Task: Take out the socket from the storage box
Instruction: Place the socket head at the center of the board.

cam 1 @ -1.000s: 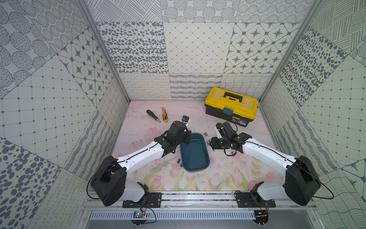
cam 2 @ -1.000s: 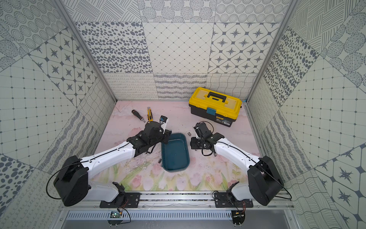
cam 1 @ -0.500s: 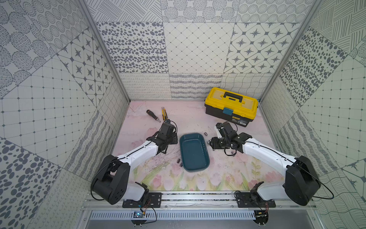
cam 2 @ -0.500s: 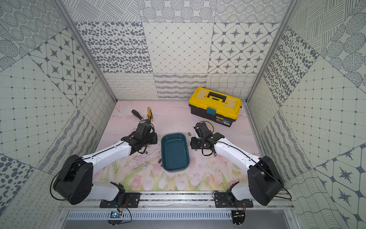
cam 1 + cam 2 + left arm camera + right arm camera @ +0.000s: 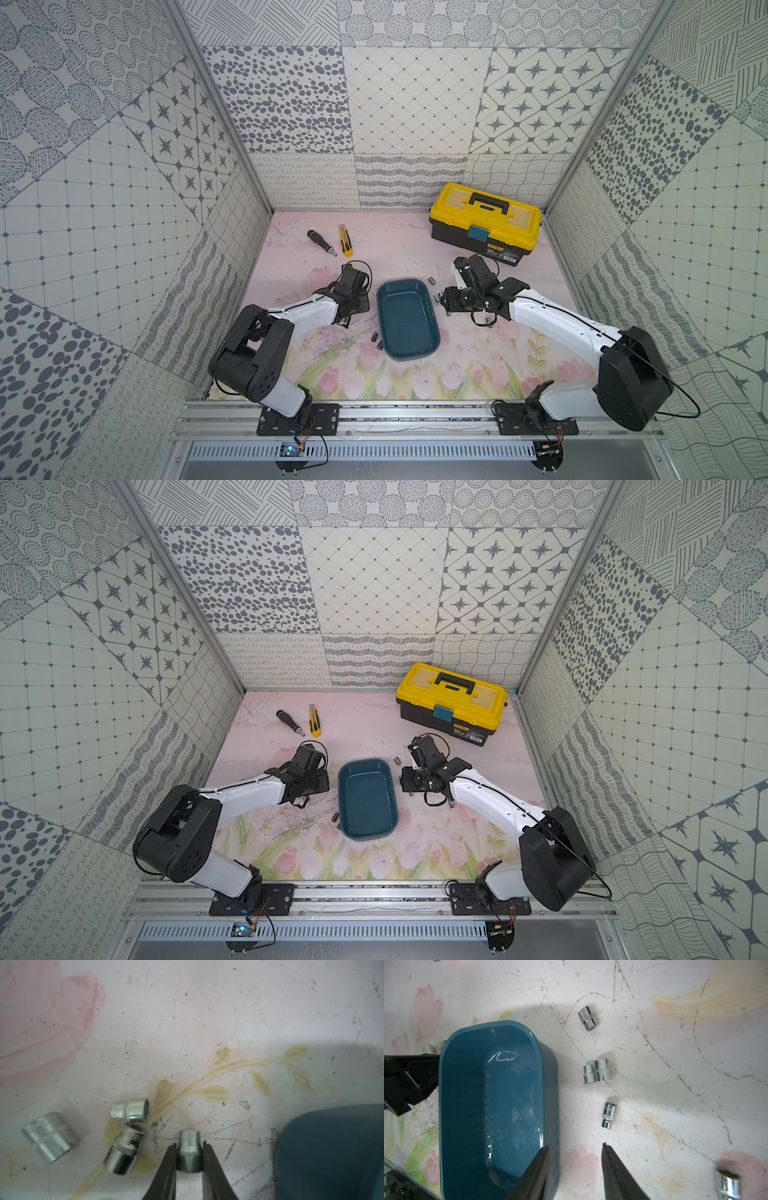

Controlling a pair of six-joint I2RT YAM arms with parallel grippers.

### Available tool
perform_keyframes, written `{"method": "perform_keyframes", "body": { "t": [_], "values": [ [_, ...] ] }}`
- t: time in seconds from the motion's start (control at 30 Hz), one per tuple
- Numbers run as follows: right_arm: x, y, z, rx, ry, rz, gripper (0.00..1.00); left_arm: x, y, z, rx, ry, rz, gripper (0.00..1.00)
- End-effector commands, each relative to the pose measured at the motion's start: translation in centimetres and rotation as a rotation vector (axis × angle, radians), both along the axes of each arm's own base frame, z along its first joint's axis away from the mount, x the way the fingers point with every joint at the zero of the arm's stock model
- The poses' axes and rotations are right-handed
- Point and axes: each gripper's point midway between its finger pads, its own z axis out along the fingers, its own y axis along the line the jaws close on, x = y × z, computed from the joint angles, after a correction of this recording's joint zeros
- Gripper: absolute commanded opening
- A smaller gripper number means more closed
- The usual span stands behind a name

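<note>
Socket, lower centre in the left wrist view, is pinched in the narrowly parted left claw, which has swung off the box, now empty mid-frame in both top views, so only release remains; right claw part-open, empty.

the shallow dark teal plastic storage box sits mid-table on the pale floral mat, between the two arms. just left of it, outside the box, the left gripper pinches a small steel socket over the mat; three loose chrome sockets lie beside it, farther from the box. right of the box, the right gripper stands with jaws apart, and several more sockets lie on the mat ahead of it. the yellow-lidded black plastic toolbox stands at back right. the black-handled screwdriver and the yellow utility knife lie side by side at back left.
</note>
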Motion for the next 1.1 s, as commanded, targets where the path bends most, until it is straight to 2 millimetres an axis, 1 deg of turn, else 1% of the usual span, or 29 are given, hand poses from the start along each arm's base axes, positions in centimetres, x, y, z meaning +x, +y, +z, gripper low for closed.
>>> {"method": "perform_keyframes", "body": {
  "t": [0.0,0.3,0.37,0.43,0.5,0.7,0.77,0.9,0.97,1.07],
  "values": [
    [0.3,0.1,0.7,0.019,-0.03,0.001,0.46,0.8,-0.4,0.1,-0.027,-0.003,0.016,0.15],
    [0.3,0.0,0.8,0.019,-0.037,-0.002,0.46,0.8,-0.3,-0.3,-0.013,0.019,0.024,0.2],
    [0.3,-0.1,1.0,0.019,-0.042,-0.003,0.46,0.8,-0.3,-0.2,-0.014,0.019,0.022,0.24],
    [0.3,-0.2,1.0,0.018,-0.045,-0.004,0.46,0.8,-0.3,-0.2,-0.011,0.02,0.02,0.33],
    [0.3,-0.3,1.1,0.019,-0.048,-0.007,0.46,0.7,-0.2,-0.2,-0.009,0.02,0.024,0.37],
    [0.2,-0.5,1.2,0.017,-0.049,-0.009,0.47,0.8,-0.2,0.2,-0.018,0.002,0.026,0.45],
    [0.3,-0.5,1.3,0.019,-0.051,-0.011,0.47,0.8,-0.5,0.6,-0.023,-0.002,0.014,0.47],
    [0.3,-0.6,1.2,0.018,-0.05,-0.013,0.47,0.9,-0.2,1.7,-0.018,-0.019,0.036,0.5],
    [0.3,-0.6,1.3,0.018,-0.051,-0.011,0.47,1.1,-0.2,2.9,-0.023,-0.042,0.041,0.52],
    [0.4,-0.8,1.4,0.011,-0.057,-0.014,0.47,1.8,-0.3,5.4,-0.029,-0.091,0.041,0.54]
  ]
}}
